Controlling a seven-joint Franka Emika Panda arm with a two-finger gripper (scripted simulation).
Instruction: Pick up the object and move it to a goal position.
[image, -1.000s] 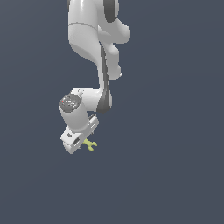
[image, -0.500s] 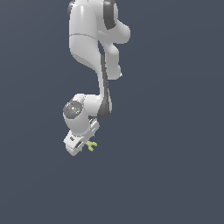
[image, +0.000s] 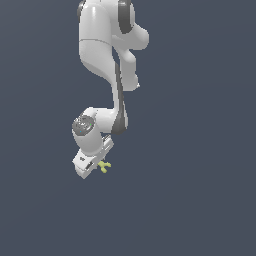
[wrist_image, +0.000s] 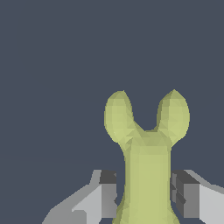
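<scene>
Fingers (wrist_image: 107, 192) pinch the yellow-green object (wrist_image: 146, 153) by its shaft, forked end protruding.

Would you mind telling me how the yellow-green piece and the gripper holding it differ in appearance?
Colour: the yellow-green piece is one solid yellow-green, while the gripper is white and grey with darker pads.
Size: in the exterior view the piece is a tiny sliver, while the gripper is much bulkier.
Shape: the piece is rounded and ends in a two-pronged fork; the gripper's fingers are blocky.
Both hang against a plain dark backdrop.

White arm (image: 107, 55) hanging down, gripper (wrist_image: 148, 197) clamped (fingers (wrist_image: 105, 197) near-closed), wrist bent sideways
</scene>
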